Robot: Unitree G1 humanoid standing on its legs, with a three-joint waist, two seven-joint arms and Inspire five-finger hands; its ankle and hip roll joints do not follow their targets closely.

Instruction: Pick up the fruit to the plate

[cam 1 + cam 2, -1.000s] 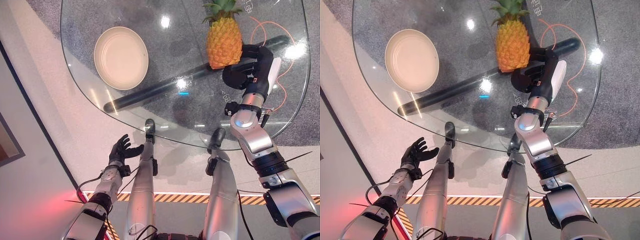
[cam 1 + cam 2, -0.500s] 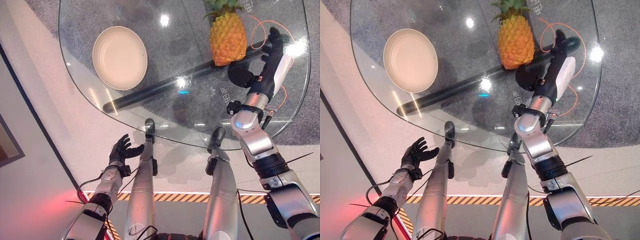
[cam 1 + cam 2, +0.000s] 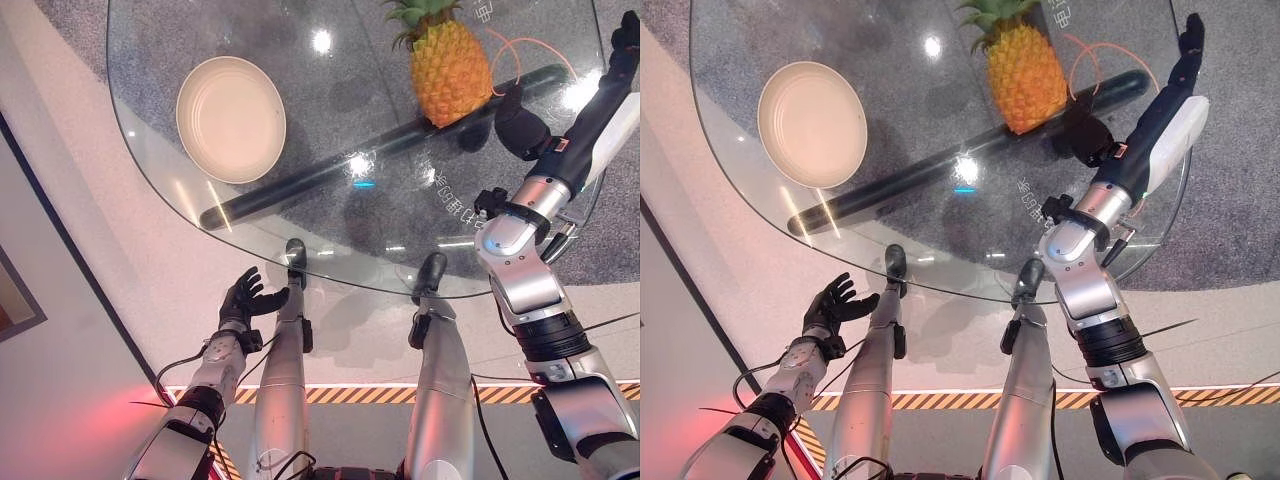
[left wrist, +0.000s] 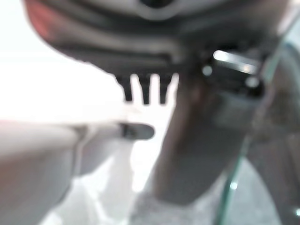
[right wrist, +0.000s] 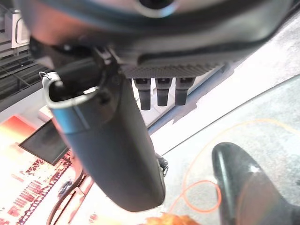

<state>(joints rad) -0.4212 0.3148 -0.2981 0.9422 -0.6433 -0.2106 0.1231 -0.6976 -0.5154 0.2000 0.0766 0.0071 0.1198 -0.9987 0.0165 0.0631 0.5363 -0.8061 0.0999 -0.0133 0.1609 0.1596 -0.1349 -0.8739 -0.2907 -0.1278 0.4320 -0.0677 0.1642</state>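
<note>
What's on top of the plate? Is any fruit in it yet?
The plate has nothing on it. The pineapple lies apart from it on the glass table.

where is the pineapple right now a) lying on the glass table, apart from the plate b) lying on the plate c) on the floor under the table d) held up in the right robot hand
a: the pineapple lies on its side on the glass table, well away from the plate, which holds nothing, and the right robot hand is open beside the fruit, not gripping it.
</note>
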